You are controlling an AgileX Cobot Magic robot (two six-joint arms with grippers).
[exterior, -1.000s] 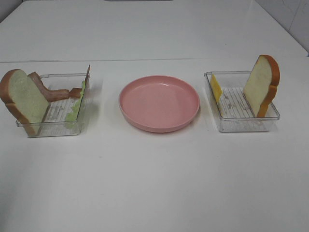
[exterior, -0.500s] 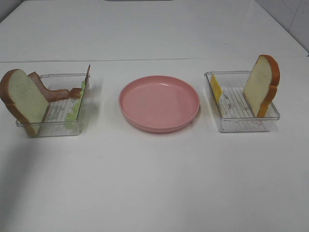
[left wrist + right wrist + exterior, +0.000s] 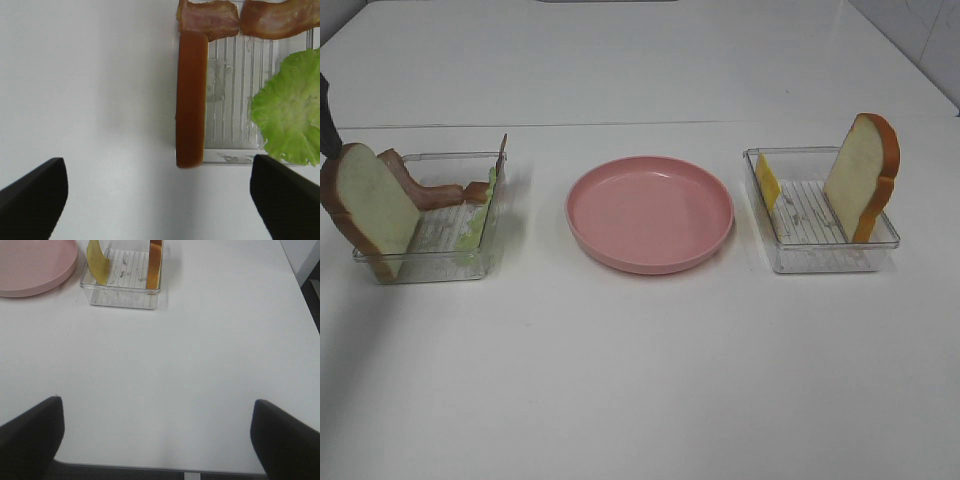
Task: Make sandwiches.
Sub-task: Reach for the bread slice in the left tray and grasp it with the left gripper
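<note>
Sandwich parts unassembled, split between two trays on the white table (image 3: 640,390). The left clear ribbed plastic tray (image 3: 430,264) holds a white toy bread slice with orange-brown crust (image 3: 370,205) that leans tilted at the outer left wall, sticking above and past the rim. It also holds reddish-brown bacon strips (image 3: 425,190) across the back and a green lettuce sheet (image 3: 478,222) against the right wall. The round pink plate (image 3: 650,264) sits mid-table between the trays, apart from both with a bare gap on each side. The right clear ribbed plastic tray (image 3: 825,260) holds a yellow cheese slice (image 3: 767,183) standing on edge at its left wall. A second white bread slice with orange-brown crust (image 3: 863,175) stands near-upright at its right wall, well above the rim. Greyish smudges on the tray floors, not legible. The left gripper (image 3: 160,197) has its dark fingers (image 3: 37,197) spread wide, holding nothing, over bare table just outside the left tray. The bread crust is edge-on ahead between them, not touched. A dark arm part (image 3: 326,115) shows at the left frame edge of the high view, above the left bread. The right gripper (image 3: 160,440) has its fingers (image 3: 282,440) wide apart too, holding nothing, well back from the right tray near the table's front edge. The table's right edge is in sight there. Broad open table in front of both trays and behind them.
</note>
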